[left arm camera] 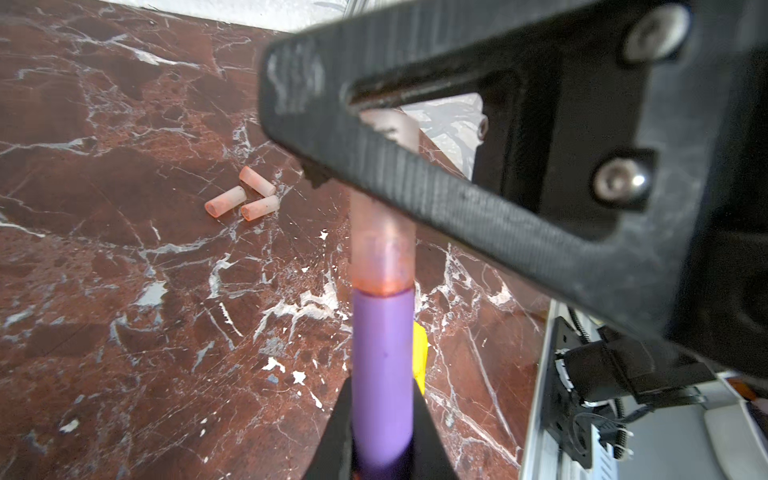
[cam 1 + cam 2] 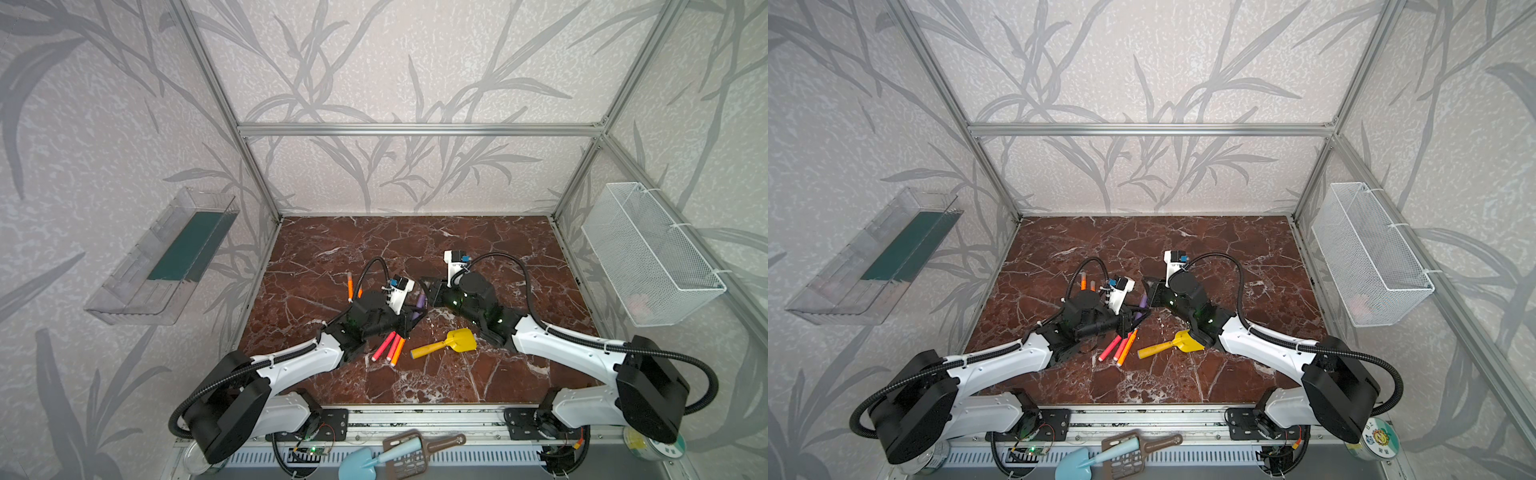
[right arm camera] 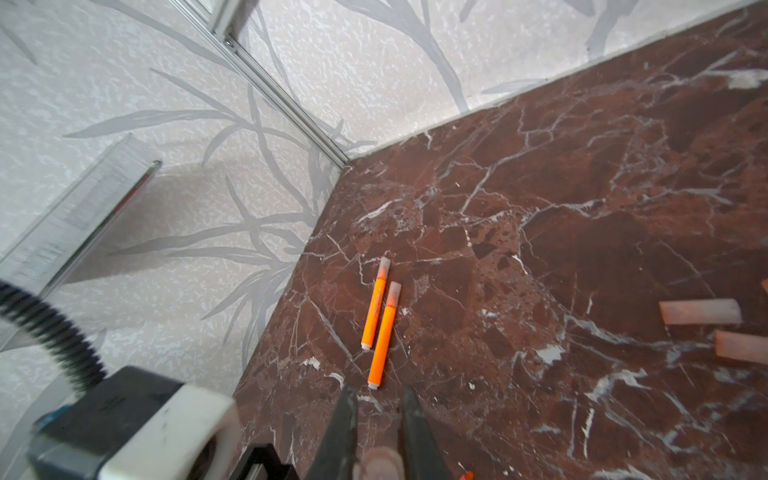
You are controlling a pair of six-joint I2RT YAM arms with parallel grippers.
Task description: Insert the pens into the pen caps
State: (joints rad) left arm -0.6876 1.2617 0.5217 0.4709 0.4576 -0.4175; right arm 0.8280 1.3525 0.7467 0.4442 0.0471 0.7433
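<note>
One purple pen [image 1: 382, 365], five other pens [image 2: 383, 347], three loose caps [image 1: 224, 201].

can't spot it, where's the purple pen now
Mid-table in both top views, the purple pen is gripped by the left jaws, its tip in a cap the right jaws hold.

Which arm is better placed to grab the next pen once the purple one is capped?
Left, probably. The left gripper, shut on the purple pen, sits right beside the three loose pens in both top views; the right gripper, shut on the pen cap, is farther from them.
</note>
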